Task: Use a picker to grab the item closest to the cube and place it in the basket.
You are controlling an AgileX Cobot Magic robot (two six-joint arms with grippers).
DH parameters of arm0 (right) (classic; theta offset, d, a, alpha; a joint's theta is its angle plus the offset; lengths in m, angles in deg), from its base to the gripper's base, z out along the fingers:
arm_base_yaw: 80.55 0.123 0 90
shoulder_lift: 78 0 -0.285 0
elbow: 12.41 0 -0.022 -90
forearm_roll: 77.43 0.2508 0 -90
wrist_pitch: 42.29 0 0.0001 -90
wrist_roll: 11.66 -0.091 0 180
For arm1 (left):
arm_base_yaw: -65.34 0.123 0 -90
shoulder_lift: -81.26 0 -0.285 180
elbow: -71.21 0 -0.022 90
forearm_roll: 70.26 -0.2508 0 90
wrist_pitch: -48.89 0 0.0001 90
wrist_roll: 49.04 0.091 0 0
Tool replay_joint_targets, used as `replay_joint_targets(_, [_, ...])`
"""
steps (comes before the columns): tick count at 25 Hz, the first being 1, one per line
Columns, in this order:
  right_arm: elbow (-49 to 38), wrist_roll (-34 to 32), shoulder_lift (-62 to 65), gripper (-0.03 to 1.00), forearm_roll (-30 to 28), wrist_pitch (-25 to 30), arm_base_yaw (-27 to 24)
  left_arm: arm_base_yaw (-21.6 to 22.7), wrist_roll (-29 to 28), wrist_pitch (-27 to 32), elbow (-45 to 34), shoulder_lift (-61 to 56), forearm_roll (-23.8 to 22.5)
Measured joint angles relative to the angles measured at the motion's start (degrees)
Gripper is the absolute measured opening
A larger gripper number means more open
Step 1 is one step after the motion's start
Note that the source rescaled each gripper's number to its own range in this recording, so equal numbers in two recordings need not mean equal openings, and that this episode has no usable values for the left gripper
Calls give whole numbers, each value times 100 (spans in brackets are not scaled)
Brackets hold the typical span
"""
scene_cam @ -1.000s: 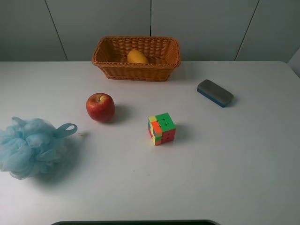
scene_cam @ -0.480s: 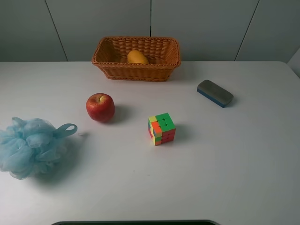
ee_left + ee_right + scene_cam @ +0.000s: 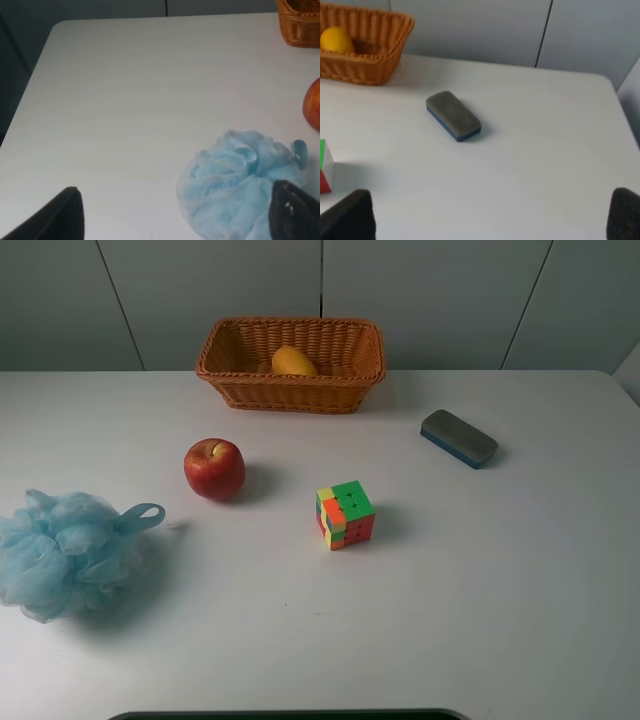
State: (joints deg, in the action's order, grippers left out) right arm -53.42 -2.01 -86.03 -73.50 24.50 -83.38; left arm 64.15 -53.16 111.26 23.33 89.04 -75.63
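Observation:
The multicoloured cube sits mid-table; its edge shows in the right wrist view. A red apple lies to its left and also shows in the left wrist view. A grey and blue eraser lies to the cube's upper right. The wicker basket stands at the back and holds a yellow fruit. Neither gripper shows in the high view. My left gripper is open above the puff. My right gripper is open over bare table, short of the eraser.
A light blue bath puff lies at the table's left side, and also shows in the left wrist view. The basket shows in the right wrist view. The table's left edge is near the left gripper.

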Motion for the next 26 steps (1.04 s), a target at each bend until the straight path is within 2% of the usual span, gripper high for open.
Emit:
replay_joint_targets(6, [-563,-192,0,100,26,-141,-13,0,0,0,0,0,0])
replay_joint_targets(16, [-681,-761,27,100,-285,-378,-13,0,0,0,0,0,0])
replay_joint_targets(26, [-681,-825,27,100,-335,-391,-28,0,0,0,0,0,0])
